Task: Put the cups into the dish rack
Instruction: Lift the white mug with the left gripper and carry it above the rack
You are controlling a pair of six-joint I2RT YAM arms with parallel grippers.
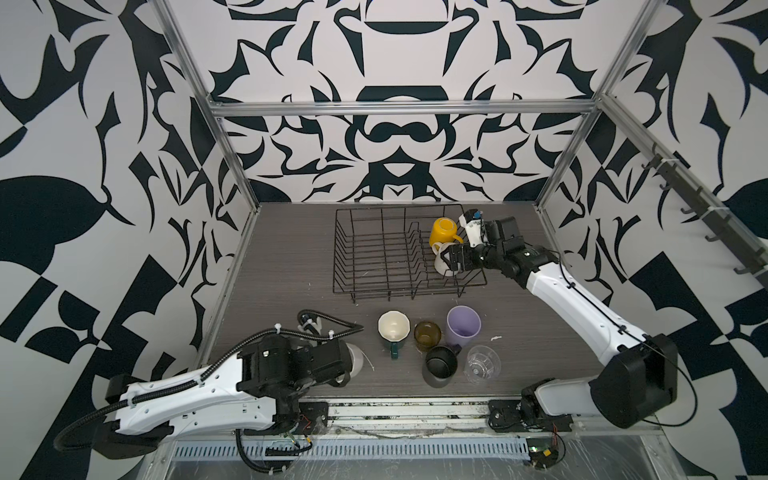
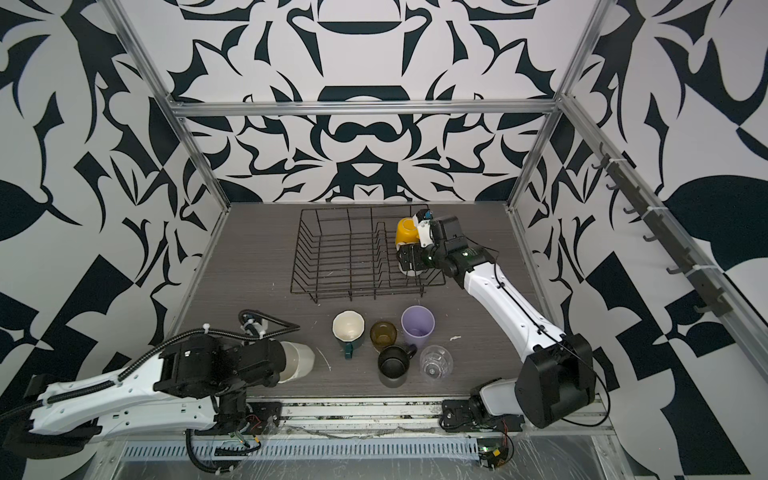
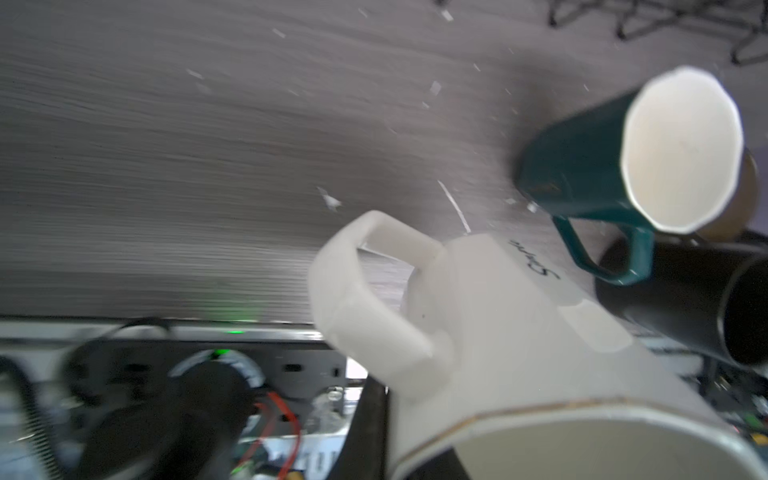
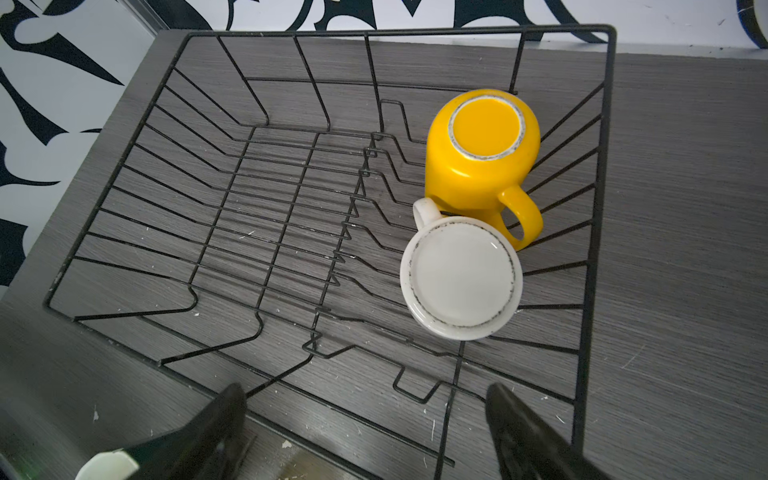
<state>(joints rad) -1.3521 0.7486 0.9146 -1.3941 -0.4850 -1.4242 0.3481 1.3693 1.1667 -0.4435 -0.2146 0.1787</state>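
The black wire dish rack (image 1: pixel 374 253) sits toward the back of the grey wood-grain table (image 1: pixel 291 257). A yellow mug (image 1: pixel 444 232) and a white mug (image 4: pixel 461 276) are upside down, touching, at its right end. The right gripper (image 4: pixel 365 395) hangs over them, jaws wide, holding nothing. In front of the rack stand a teal faceted mug (image 1: pixel 393 328), amber glass (image 1: pixel 427 336), lilac tumbler (image 1: pixel 463 326), black mug (image 1: pixel 440 366) and clear glass (image 1: pixel 482 363). At front left, the left gripper (image 2: pixel 284 361) is clamped on a cream faceted mug (image 3: pixel 519 332), which is tipped sideways.
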